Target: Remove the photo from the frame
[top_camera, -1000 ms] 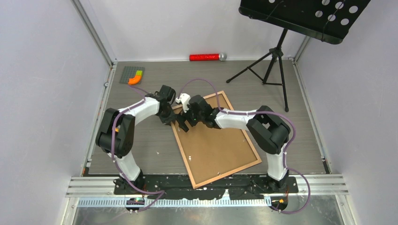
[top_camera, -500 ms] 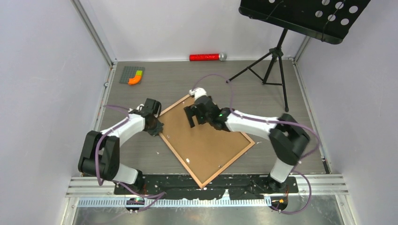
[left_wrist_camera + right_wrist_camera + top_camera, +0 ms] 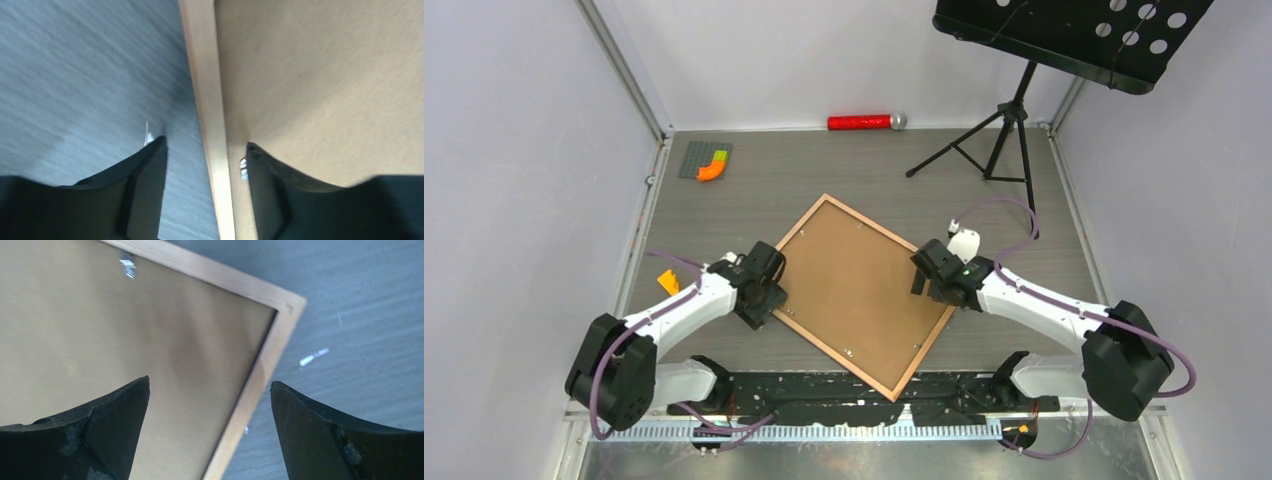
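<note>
The frame (image 3: 802, 221) lies back-up on the table, turned like a diamond, its pale wooden rail (image 3: 205, 75) around a plain brown backing board (image 3: 859, 280). The photo is hidden beneath that board. My left gripper (image 3: 759, 302) is at the frame's left corner, open, with one finger over the table and the other over the board, straddling the rail (image 3: 206, 145). My right gripper (image 3: 924, 275) hovers open over the right corner (image 3: 287, 305), one finger above the board and one above the table (image 3: 210, 382). Neither holds anything.
A red cylinder with a silver cap (image 3: 864, 122) lies by the back wall. A grey baseplate with an orange piece (image 3: 706, 160) is at the back left. A music stand's tripod (image 3: 1004, 130) stands at the back right. A small orange bit (image 3: 668, 282) lies near the left arm.
The frame has swung round. Both arms have drawn back to its left and right corners. My left gripper has gone from shut to open.
</note>
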Tool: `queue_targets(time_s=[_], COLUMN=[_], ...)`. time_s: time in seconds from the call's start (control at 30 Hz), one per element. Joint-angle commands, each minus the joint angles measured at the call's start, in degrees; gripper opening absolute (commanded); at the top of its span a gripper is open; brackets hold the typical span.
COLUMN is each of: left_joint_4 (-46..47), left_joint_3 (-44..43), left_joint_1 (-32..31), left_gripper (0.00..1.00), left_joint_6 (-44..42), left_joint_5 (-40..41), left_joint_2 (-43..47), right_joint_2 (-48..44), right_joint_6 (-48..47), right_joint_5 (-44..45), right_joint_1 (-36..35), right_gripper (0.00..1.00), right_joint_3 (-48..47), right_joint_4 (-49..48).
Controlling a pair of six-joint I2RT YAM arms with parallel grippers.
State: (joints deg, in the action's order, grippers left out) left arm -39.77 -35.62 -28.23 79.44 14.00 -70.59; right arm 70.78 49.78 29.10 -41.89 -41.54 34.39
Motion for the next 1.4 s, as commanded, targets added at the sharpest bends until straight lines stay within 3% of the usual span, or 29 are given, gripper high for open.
queue_targets(time_s=[0.0,0.17,0.3,0.4,0.53,0.57,0.6,0.63,0.73,0.83,1.0,1.23,1.37], left_joint_4=[-8.7,-11.0,-12.5,-9.6,-4.8,-3.3,-2.5,-1.4,0.7,-0.1,0.3,-0.4,4.4], left_joint_3=[-2.8,-3.8,-8.1,-11.0,-12.5,-12.3,-12.1,-11.8,-10.6,-10.6,-10.3,-8.5,-3.2], left_joint_1=[-2.7,-3.1,-2.9,-1.5,2.2,3.3,4.6,6.1,9.9,11.2,11.8,12.2,12.4], left_gripper=[0.72,0.94,1.00,1.00,1.00,1.00,1.00,1.00,1.00,1.00,1.00,1.00,0.99], left_joint_6=[-0.6,-4.8,-10.9,-18.0,-26.7,-28.5,-29.4,-30.6,-32.9,-34.2,-36.3,-35.7,-34.6], left_joint_5=[1.1,2.8,8.9,11.3,7.4,5.8,3.9,1.7,-3.7,-3.8,-6.3,-5.4,-10.2], left_joint_2=[1.5,8.8,14.0,15.4,15.6,15.7,15.8,15.8,15.6,14.5,11.0,6.1,6.7], right_joint_2=[-0.4,-3.2,-2.6,1.7,4.7,4.9,5.1,5.1,5.4,7.7,14.1,19.7,21.6], right_joint_6=[8.9,10.3,8.7,8.0,5.3,3.4,2.0,-1.6,-14.3,-25.4,-38.7,-58.3,-65.5], right_joint_5=[0.3,1.1,-2.9,-3.1,-3.1,-3.4,-3.8,-5.0,-9.4,-16.0,-37.6,-30.0,-30.5], right_joint_1=[0.2,1.1,1.6,2.1,3.1,3.6,4.8,5.6,11.7,16.8,24.4,25.6,28.4], right_gripper=[0.96,0.96,0.99,0.81,0.57,0.44,0.38,0.29,0.19,0.06,0.05,0.05,0.05], right_joint_3=[0.2,4.6,8.3,7.6,7.4,7.6,7.6,7.3,5.3,2.1,-5.1,-15.3,-18.8], right_joint_4=[5.1,7.1,-1.8,-4.9,-8.8,-9.7,-11.8,-12.7,-17.0,-17.9,-17.3,-11.8,-10.7])
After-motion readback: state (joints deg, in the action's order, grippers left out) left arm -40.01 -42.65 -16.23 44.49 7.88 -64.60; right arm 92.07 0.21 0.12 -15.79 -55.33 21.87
